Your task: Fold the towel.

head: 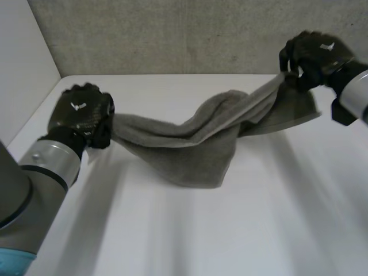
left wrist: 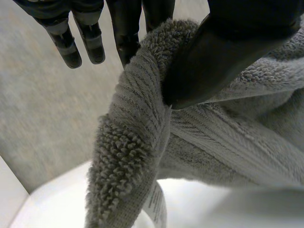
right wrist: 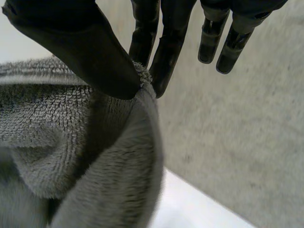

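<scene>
Head view: the grey towel sags toward the white table, strung between the left hand and right hand — apparently to spread it for folding. Left wrist view: the thumb pinches a labelled end against the fingers. Right wrist view: the thumb nips a corner likewise — the outer fingers stay straight.

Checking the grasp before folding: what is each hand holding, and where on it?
Both hold the grey terry towel: the left hand pinches one end, the right hand the opposite end.
</scene>
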You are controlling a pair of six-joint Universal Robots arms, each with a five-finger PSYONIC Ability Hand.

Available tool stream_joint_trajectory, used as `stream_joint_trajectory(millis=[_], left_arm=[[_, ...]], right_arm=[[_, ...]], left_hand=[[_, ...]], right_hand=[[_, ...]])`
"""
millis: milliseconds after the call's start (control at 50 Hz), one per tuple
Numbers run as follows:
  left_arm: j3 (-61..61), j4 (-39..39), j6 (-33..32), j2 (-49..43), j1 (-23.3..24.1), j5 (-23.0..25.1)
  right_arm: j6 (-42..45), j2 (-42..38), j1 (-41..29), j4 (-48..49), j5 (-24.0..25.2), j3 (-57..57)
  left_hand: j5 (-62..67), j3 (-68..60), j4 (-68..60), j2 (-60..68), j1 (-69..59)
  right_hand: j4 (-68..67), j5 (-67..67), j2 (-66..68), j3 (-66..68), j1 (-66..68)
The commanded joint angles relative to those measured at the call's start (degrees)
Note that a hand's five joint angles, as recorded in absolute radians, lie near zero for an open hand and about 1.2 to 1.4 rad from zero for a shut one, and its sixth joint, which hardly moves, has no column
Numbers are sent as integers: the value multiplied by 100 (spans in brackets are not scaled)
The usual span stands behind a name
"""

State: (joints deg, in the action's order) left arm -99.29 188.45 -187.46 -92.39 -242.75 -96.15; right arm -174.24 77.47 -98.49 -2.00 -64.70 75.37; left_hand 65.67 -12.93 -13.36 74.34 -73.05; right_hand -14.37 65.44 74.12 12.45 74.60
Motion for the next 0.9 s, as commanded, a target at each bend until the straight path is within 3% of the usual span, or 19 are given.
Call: stream_joint_trajectory(millis=[20, 140, 180, 280, 380, 480, 600, 640, 900], left_arm=[[-73, -10, 157, 204, -211, 17], [-249, -10, 157, 11, -414, 26], [-293, -10, 149, -462, -397, 34], [-284, -10, 149, -850, -414, 34], [-240, -10, 149, -895, -458, 34], [-214, -1, 149, -895, -519, 34], [-205, 8, 149, -895, -528, 34], [-196, 8, 149, -904, -537, 34], [-126, 16, 157, -1009, -616, 34]], right_arm=[[20, 121, 164, -424, 432, 310], [1235, -469, 58, -468, 291, 715], [1917, -1003, -143, -469, 108, 803], [2008, -1681, -249, -180, -165, 847], [1991, -1840, -267, 199, -236, 926], [1982, -1823, -267, 243, -245, 997], [1982, -1788, -267, 226, -262, 1102], [1973, -1718, -267, 208, -271, 1233], [1903, -1454, -267, 24, -693, 1822]], left_hand=[[433, 293, 336, 566, -695], [433, 293, 336, 566, -695], [433, 293, 336, 566, -695], [433, 293, 336, 566, -695], [433, 293, 336, 566, -695], [433, 293, 336, 566, -695], [433, 293, 336, 566, -695], [433, 293, 336, 566, -695], [433, 293, 336, 566, -695]], right_hand=[[437, 456, 588, -245, 540], [437, 456, 588, -245, 540], [437, 456, 588, -245, 540], [437, 456, 588, -245, 540], [437, 456, 588, -245, 540], [437, -1737, -1604, -245, -1653], [437, -2516, -2383, -245, -2432], [437, -3454, -3321, -245, -3370], [437, -4198, -4065, -245, -4114]])
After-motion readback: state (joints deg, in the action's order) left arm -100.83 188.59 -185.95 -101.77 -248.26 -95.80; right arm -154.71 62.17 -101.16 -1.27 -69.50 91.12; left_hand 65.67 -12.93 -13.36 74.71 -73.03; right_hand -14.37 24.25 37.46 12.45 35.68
